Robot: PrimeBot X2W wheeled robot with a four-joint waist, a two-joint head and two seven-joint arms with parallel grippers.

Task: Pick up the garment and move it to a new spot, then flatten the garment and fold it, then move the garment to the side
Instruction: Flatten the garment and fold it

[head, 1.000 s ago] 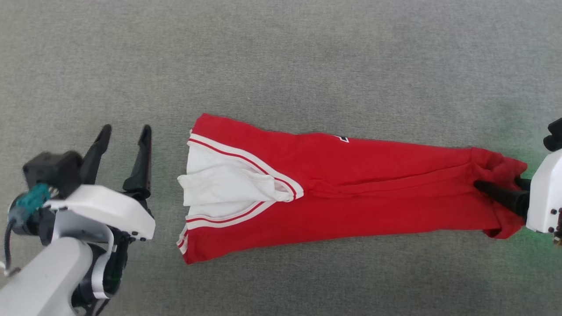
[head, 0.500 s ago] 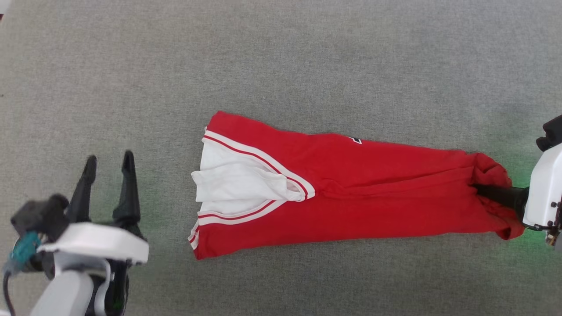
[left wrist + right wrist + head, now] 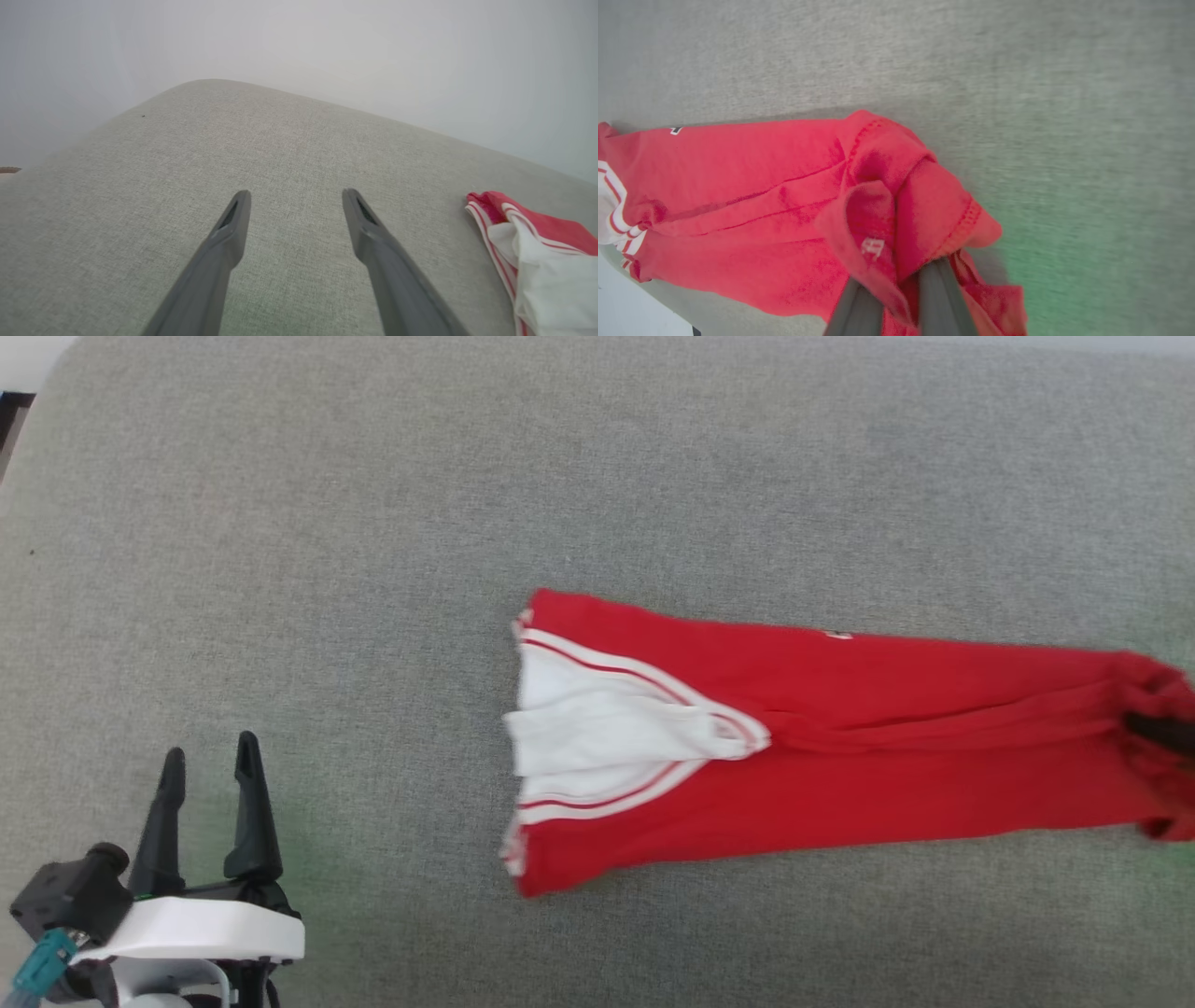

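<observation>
**Garment to be drawn aside by its red end**

The garment (image 3: 840, 747), folded into a long strip, lies across the grey surface (image 3: 373, 504). Its white-sleeved end is near the middle of the head view and its red end is at the right edge. That red end is pinched by the right gripper (image 3: 901, 284), whose fingers are pressed together on a bunched handful of hem. The left gripper (image 3: 210, 751) is spread and empty, well apart from the sleeve end.

The step in hand is judged to be the move to the side. It is best done as a low, straight drag along the strip's own length, so that the layers are not twisted. The pinched end should be raised only slightly, since a high lift would likely let the folded halves fall open. The pull should be made slowly, so that the sleeves are not dragged out of the fold. The hem should be let go only once the strip lies straight, and the bunched cloth may then need smoothing.
</observation>
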